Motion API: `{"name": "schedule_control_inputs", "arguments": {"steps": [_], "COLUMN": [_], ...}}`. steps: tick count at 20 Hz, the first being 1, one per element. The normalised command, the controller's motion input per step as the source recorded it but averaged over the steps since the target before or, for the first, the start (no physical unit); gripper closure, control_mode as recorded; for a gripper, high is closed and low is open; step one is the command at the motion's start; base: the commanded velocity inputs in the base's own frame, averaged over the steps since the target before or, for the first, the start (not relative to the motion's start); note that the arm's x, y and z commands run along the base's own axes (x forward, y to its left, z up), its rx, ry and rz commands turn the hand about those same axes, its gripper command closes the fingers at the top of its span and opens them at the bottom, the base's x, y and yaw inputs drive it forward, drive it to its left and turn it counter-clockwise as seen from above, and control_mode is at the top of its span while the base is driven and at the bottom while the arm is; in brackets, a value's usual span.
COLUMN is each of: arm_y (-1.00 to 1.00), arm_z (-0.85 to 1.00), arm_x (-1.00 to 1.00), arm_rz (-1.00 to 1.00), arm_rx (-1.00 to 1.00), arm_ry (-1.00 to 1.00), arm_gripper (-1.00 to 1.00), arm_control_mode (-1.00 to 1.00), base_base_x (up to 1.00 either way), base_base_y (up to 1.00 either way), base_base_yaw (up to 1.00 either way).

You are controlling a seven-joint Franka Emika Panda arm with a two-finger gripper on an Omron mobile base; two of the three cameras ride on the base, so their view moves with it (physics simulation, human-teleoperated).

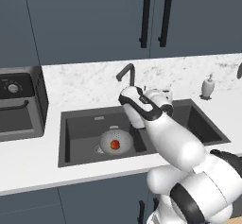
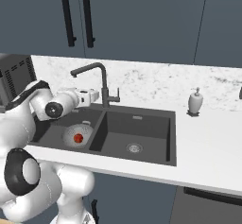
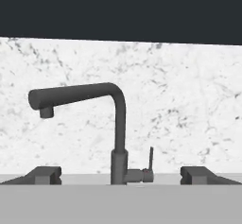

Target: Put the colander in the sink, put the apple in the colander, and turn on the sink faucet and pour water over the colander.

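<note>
Hand view looks straight at the sink faucet (image 3: 119, 138), which stands upright against the marbled backsplash (image 3: 189, 100) with its spout hooking out to the left and its small side lever (image 3: 150, 161) standing up on the right of the base. The two fingers (image 3: 45, 175) rise at the bottom of that view, set wide apart with nothing between them, and the faucet's column falls roughly midway between them, farther off and not touched; the lever sits a little right of that midline. This reads as an approach lined up on the faucet, with the fingers spread so that they can come round or push the lever. From the left base view the gripper (image 1: 163, 97) is held level above the sink (image 1: 85, 119), near the divider between the two basins and just in front of the faucet. The colander (image 1: 115, 140) already lies in the left basin with the apple (image 1: 115, 145) resting inside it, so the first two parts of the task look done and the water is what remains. In the right base view the spout reaches out over the left basin, but whether its mouth is above the colander itself is hard to say from these angles. A white soap dispenser (image 2: 195, 101) stands on the surface (image 2: 208, 142) to the right of the sink, well apart from the work. No water is running.
</note>
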Motion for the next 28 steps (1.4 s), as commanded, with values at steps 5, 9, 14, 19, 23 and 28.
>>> {"name": "schedule_control_inputs", "arguments": {"steps": [5, 9, 14, 19, 23, 28], "arm_y": [-0.92, -0.64, -0.05, 0.0, 0.0, 0.0], "arm_z": [-0.34, -0.48, -0.44, -0.41, -0.24, -0.13], "arm_x": [0.39, 0.44, 0.47, 0.42, 0.51, 0.51], "arm_rz": [0.21, 0.21, 0.03, 0.0, 0.0, 0.0], "arm_rx": [0.0, 0.0, 0.0, 0.0, 0.0, 0.01], "arm_ry": [0.18, 0.16, 0.12, 0.04, 0.02, 0.02], "arm_gripper": [-1.0, -1.0, -1.0, -1.0, -1.0, -1.0], "arm_control_mode": [-1.0, -1.0, -1.0, -1.0, -1.0, -1.0], "base_base_x": [0.0, 0.0, 0.0, 0.0, 0.0, 0.0], "base_base_y": [0.0, 0.0, 0.0, 0.0, 0.0, 0.0], "base_base_yaw": [0.0, 0.0, 0.0, 0.0, 0.0, 0.0]}}
